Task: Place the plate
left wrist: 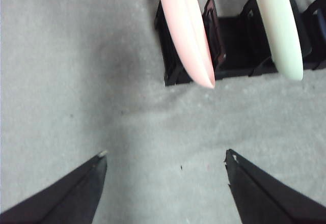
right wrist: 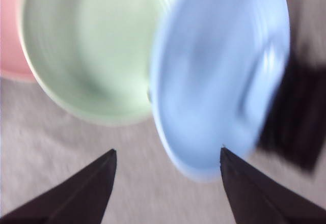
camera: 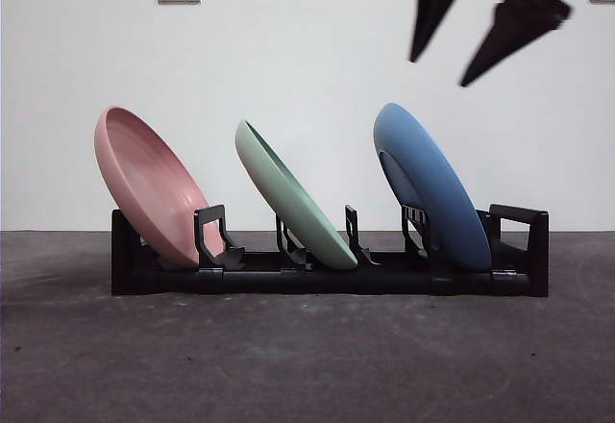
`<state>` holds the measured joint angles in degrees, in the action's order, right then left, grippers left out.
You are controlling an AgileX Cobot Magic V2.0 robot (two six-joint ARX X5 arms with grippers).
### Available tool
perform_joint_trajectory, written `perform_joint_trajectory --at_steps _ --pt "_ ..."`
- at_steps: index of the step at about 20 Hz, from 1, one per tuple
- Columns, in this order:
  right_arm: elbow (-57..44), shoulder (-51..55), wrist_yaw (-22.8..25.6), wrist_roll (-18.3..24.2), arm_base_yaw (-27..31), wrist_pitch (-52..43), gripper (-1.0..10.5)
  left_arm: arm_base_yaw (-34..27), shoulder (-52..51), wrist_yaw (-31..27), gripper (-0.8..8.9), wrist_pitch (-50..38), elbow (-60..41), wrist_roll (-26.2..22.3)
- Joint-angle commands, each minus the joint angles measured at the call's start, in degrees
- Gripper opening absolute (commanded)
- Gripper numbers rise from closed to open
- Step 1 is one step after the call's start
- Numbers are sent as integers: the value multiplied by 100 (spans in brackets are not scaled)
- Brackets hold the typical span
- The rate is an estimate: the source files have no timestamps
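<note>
The blue plate (camera: 428, 187) leans in the rack (camera: 327, 274), just below the right gripper (camera: 452, 67), whose jaws are apart and empty. The right gripper is coming to the plate; next, lower and close on its upper rim. The left gripper (left wrist: 165, 158) waits, jaws apart.

- The right gripper (camera: 440, 72) has two black jaws, each a long wedge that narrows to a sharp point, joined to a dark, angular block above them.
- In its own wrist view the jaws (right wrist: 165, 155) look matte black and plain.
- The left gripper (left wrist: 165, 155) has the same black tapered jaws, with small pale, worn spots at their tips.
</note>
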<state>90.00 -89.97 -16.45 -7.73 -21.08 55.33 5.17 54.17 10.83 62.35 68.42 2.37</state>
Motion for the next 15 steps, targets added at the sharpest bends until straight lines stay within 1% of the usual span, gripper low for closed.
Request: perform_joint_trajectory --at_steps 1,4,8,11,13,15 --pt "511 -424 -7 98 -98 -48 285 15 44 22 374 -136 160 -17" --pt "879 -846 -9 125 -140 -46 284 15 44 22 375 -192 160 -17" --pt "922 -1180 -9 133 -162 -170 279 15 46 22 375 -199 160 -17" --pt "922 -1331 -9 133 -188 -170 249 15 44 22 375 -199 160 -17" --pt "922 -1353 -4 133 -205 -173 174 15 44 22 374 -197 160 -17" --pt "922 -1353 -7 133 -227 -168 58 15 44 22 375 -197 160 -17"
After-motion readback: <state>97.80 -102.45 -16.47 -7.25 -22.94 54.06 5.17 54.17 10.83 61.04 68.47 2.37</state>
